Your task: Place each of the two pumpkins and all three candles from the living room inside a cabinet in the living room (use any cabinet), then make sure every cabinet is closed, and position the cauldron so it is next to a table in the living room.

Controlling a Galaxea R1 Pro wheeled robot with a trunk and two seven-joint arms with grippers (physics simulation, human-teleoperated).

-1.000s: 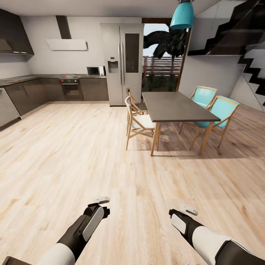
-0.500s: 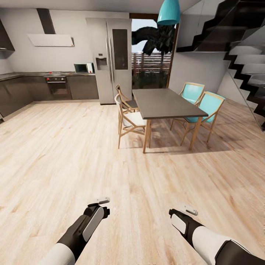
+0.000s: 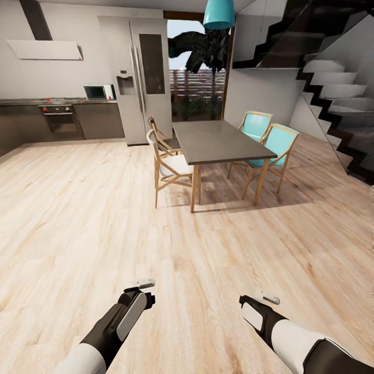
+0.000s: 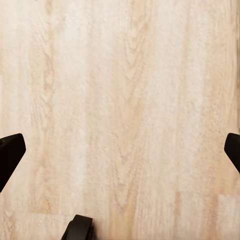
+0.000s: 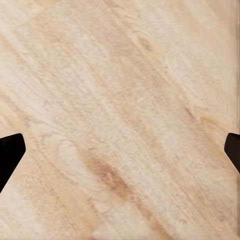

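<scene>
Facing light plank floor (image 3: 104,208) (dining table (image 3: 218,140) ahead); left gripper (image 3: 145,291), right gripper (image 3: 259,298) spread wide, empty.

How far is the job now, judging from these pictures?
Nothing looks done. Both grippers, left and right, are open and empty over bare wood floor. Ahead stand a dining table with chairs, a fridge and stairs. Pumpkins, candles, cabinet and cauldron all remain to be handled.
</scene>
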